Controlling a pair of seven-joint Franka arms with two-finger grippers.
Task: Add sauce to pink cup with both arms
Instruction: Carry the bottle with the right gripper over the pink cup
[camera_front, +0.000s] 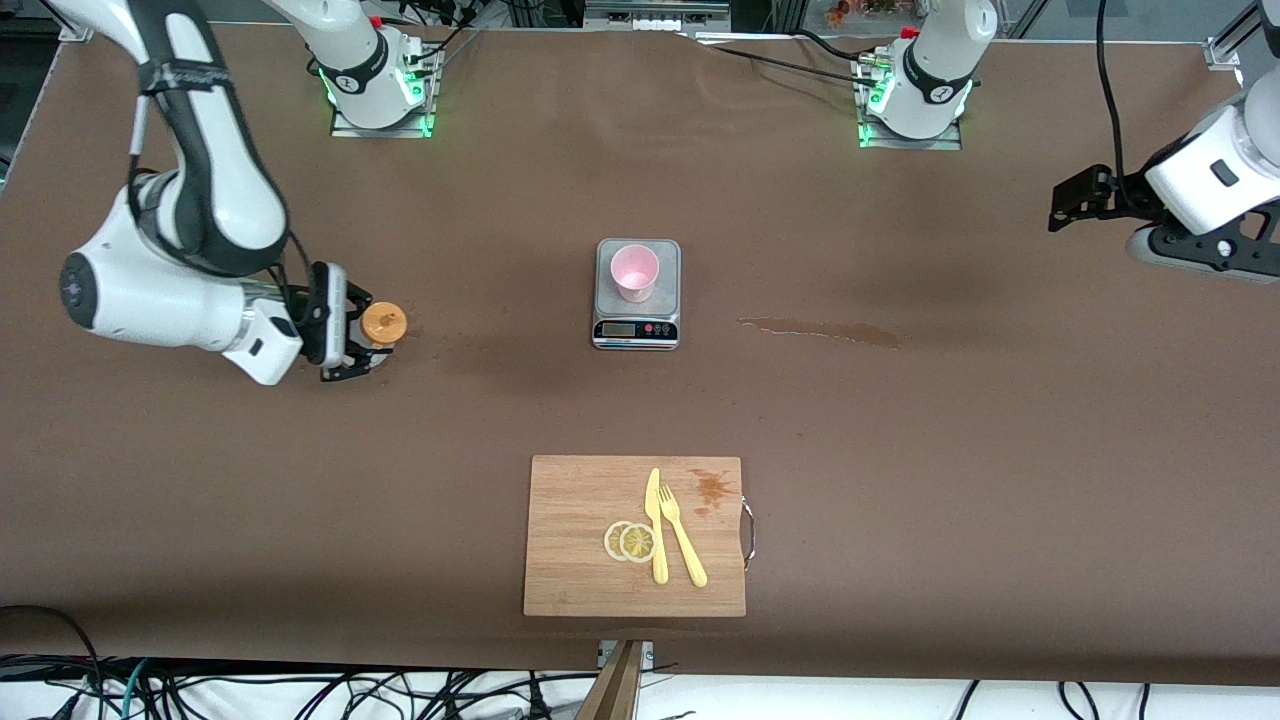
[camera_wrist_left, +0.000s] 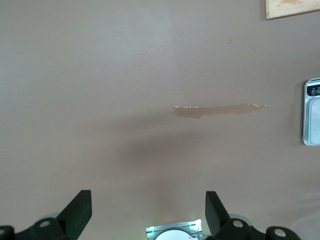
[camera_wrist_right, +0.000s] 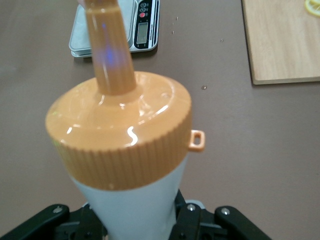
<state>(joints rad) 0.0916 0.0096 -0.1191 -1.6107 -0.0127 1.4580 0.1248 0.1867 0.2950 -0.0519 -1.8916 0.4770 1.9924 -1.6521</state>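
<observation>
A squeeze bottle with an orange nozzle cap is held in the air over the brown bench toward the right arm's end, clamped low on its pale body by the right gripper, which points mostly down. The pink cup sits upright on the plate of a small silver kitchen scale at mid-bench, well apart from the bottle, the scale's display and buttons facing the front camera.

A long brownish wet streak lies on the bench between the scale and the left arm's end. The left gripper hangs in the air over bare bench at that end, its two fingers spread wide apart and holding nothing; that arm moves slowly.

Nearer the front camera than the scale rests a wooden cutting board. On it lie a yellow plastic knife and a yellow fork side by side, two lemon slices touching the knife, and a brownish stain near one corner.
</observation>
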